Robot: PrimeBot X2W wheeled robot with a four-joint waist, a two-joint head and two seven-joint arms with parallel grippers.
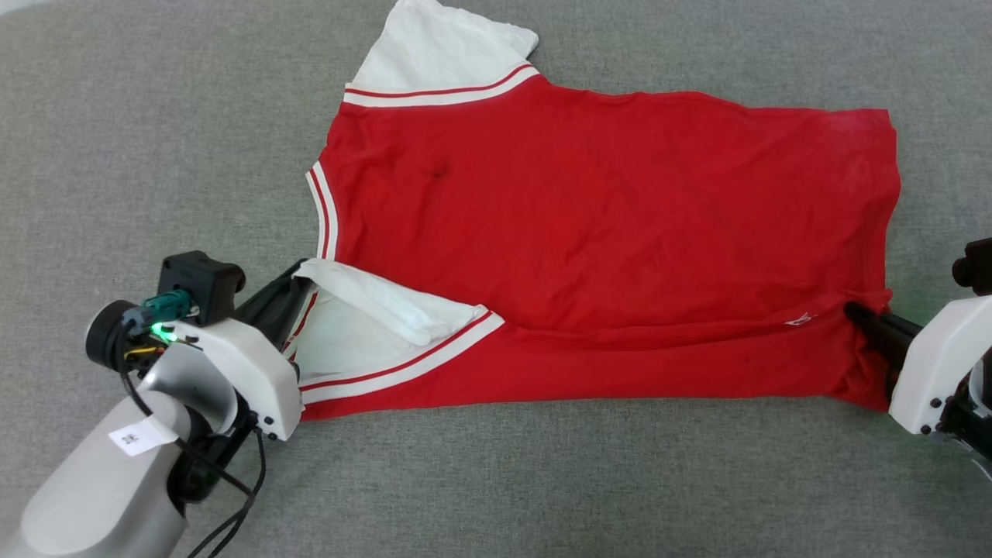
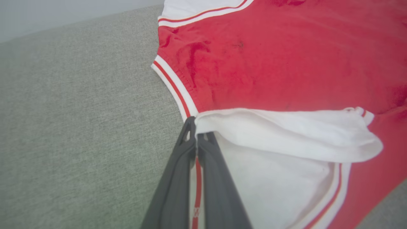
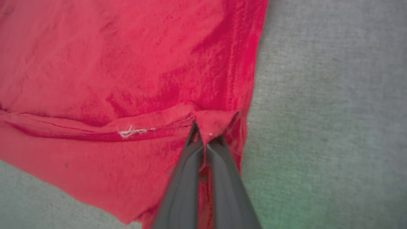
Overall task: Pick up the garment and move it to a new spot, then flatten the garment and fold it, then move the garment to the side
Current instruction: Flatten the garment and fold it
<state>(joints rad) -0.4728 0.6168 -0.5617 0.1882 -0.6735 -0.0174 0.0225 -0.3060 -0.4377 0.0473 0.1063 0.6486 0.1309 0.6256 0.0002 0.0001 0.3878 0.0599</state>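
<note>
The garment is a red jersey with white sleeves and striped trim, spread sideways on the grey surface with its near long edge folded over. My left gripper is shut on the garment at the near white sleeve, by the collar end; in the left wrist view the fingertips pinch the sleeve fabric. My right gripper is shut on the hem corner at the right; the right wrist view shows its tips clamped on red cloth. The far sleeve lies flat.
Grey woven fabric surface lies all around the garment, with open room on the left, near side and far right. A pale wall strip shows beyond the surface edge.
</note>
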